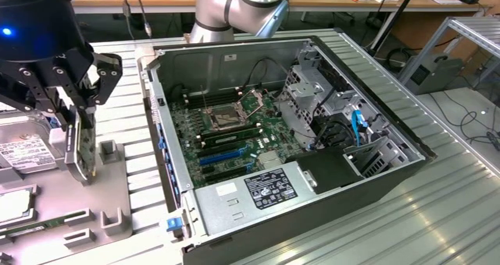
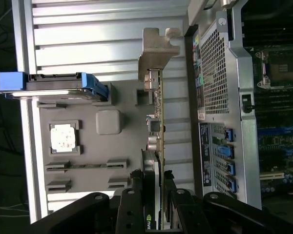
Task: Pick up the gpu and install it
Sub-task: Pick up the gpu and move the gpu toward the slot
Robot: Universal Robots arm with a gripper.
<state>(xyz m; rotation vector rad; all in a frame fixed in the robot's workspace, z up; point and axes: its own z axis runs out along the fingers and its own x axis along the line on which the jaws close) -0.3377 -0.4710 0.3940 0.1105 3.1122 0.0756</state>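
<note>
Ribbed metal bench (image 1: 437,218) in a workshop, carrying a grey parts tray (image 1: 117,206) and, just beside it, an open computer case (image 1: 328,224) lying on its side. Gpu (image 2: 159,122) caught in the gripper (image 2: 154,178), fingers (image 2: 132,200) pressed against both flat faces near one end, so clamped on the card rather than standing apart. Stands on edge above the tray, green board edge showing, silver bracket (image 2: 157,46) at the end far from the fingers. Lifted clear of the tray's holders. Long axis level, running straight out from the jaws and close to parallel with the case's rear panel (image 2: 217,97), just beside that panel but outside the case. Case on the exterior view's right of the card. Blue expansion slots (image 1: 226,157) on the motherboard (image 1: 234,119) well apart from the card and, by the look of both views, lying roughly square to its long axis. Farther out on the tray, a hard drive in blue rails (image 2: 53,85) and a processor (image 2: 63,137) in its pocket, both apart from the gripper. Labelled power supply (image 1: 266,189) at the near end of the case.
</note>
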